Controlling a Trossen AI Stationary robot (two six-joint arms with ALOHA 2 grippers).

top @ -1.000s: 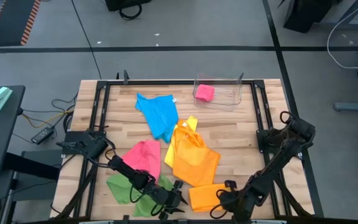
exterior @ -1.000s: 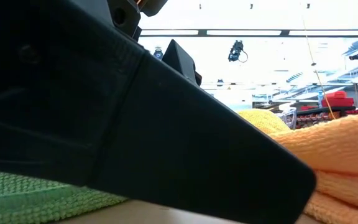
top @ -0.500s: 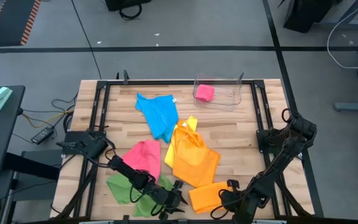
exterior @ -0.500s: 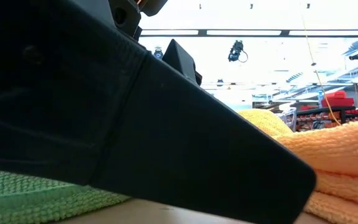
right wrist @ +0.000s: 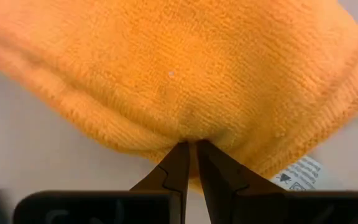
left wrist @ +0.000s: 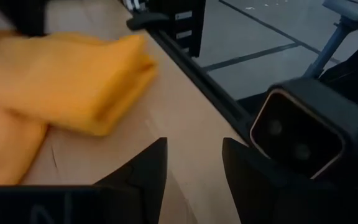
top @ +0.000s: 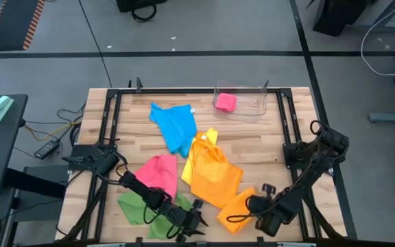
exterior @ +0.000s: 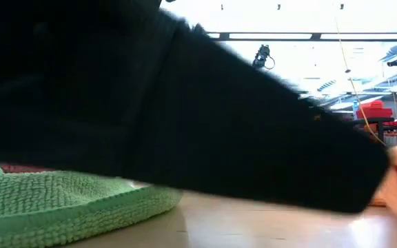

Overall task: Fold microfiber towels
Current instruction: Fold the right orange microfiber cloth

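A folded orange towel lies aslant near the table's near edge, and my right gripper is shut on it. The same towel fills the right wrist view. My left gripper stands open at the near edge, just right of the crumpled green towel, with nothing between its fingers. Flat on the wood lie a pink towel, a yellow-orange towel and a blue towel. The low view is mostly blocked by a dark arm above the green towel. My right gripper pinches the orange towel's thick folded edge between its two fingertips, taking several layers. The fingers come steeply from above, pointing down. The rest of the towel lies on the table.
A clear plastic bin at the far edge holds a bunched pink cloth. Black rails run along the table's left and right sides. A small camera block sits at the near edge by my left gripper.
My right gripper has tipped further downward, rolled, and shifted a little toward the far right. It kept hold of the orange towel, which has turned about on the table from square to aslant and slid slightly rightward.
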